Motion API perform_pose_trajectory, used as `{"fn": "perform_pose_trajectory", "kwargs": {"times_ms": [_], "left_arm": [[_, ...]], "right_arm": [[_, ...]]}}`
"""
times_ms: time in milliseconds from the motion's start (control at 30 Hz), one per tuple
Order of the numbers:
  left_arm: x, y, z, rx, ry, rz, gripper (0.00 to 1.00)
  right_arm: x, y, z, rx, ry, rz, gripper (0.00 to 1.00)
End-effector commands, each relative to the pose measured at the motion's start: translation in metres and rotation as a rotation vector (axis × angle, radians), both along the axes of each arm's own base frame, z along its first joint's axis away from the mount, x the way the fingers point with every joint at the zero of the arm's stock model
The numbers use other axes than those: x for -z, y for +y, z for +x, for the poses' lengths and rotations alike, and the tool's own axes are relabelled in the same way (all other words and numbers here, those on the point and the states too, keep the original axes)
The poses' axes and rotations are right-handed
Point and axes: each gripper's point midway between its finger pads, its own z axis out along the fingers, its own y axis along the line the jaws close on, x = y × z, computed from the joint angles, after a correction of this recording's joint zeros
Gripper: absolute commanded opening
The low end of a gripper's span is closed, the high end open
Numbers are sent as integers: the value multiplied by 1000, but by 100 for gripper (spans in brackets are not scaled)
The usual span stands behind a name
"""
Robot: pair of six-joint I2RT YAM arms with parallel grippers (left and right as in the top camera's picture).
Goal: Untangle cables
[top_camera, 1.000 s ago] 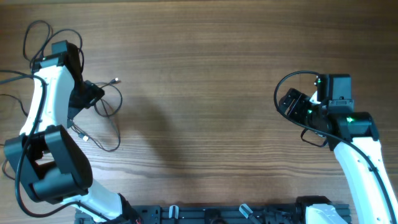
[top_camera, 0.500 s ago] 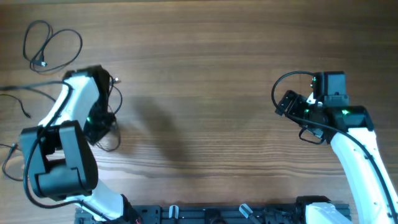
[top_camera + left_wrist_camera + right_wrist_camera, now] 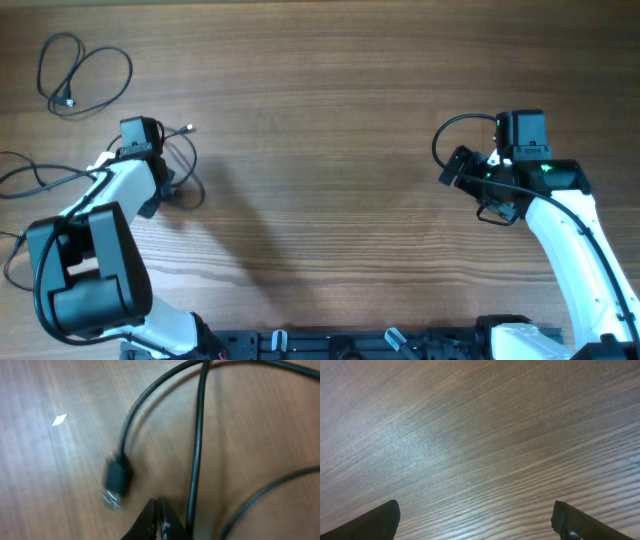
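the left gripper (image 3: 158, 511) is clenched, its two fingertips pressed together low over the tabletop (image 3: 60, 460); nothing shows between them. a black cable (image 3: 197, 445) runs past just to the right of the fingertips, close beside them, though i cannot tell if it touches them. it heads straight away from the gripper and meets a curved stretch of the same black cord at the far end. that curve swings round to the gripper's left and ends in a dark plug (image 3: 116, 480) with a silvery tip, lying flat on the wood just ahead and left of the fingertips, apart from them. another bend of cord arcs off to the gripper's right. from overhead, these loops (image 3: 190, 165) sit bunched right beside the left arm's end. a second cable (image 3: 128, 72) lies by itself in a loose coil, well apart from the gripper, toward the far left corner.

the right gripper (image 3: 475, 510) is released, fingers spread wide, with only bare wood between and ahead of them. it is well apart from every cable.
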Motion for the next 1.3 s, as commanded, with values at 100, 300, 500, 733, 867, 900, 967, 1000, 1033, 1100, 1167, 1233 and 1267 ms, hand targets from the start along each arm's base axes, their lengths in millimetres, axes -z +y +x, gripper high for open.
{"fn": "perform_pose_trajectory", "kwargs": {"times_ms": [100,300,500,733,867,900,967,1000,1033,1100,1167,1233,1267], "left_arm": [[1,-37,1,47,29,-314,4],[-126,-44,16,187,-225,-261,4],[-290,-128,-16,867,-698,-129,14],[-356,-145,-104,917,-912,99,100],[-353,-151,-129,918,-923,107,100],[-349,-151,-130,916,-908,96,100],[-336,-153,-136,911,-866,62,100],[-330,-153,-140,908,-844,45,100],[-323,-155,-144,907,-818,24,100],[-309,-160,-156,917,-773,-18,100],[-300,-165,-170,931,-750,-43,100],[-292,-171,-190,952,-745,-56,100],[-289,-173,-198,961,-749,-57,100]], "right_arm": [[3,-3,-2,18,20,-9,100],[3,3,-2,8,18,23,100],[0,3,8,11,-25,25,100],[-3,3,16,22,-56,29,100],[-10,3,31,34,-124,36,100],[-10,3,32,34,-128,36,100],[-11,3,34,34,-136,37,100],[-11,3,34,34,-137,37,100],[-11,3,34,34,-137,37,100],[-11,3,34,34,-137,37,100],[-11,3,34,34,-137,37,100],[-11,3,34,34,-137,37,100],[-11,3,34,34,-137,37,100]]}}
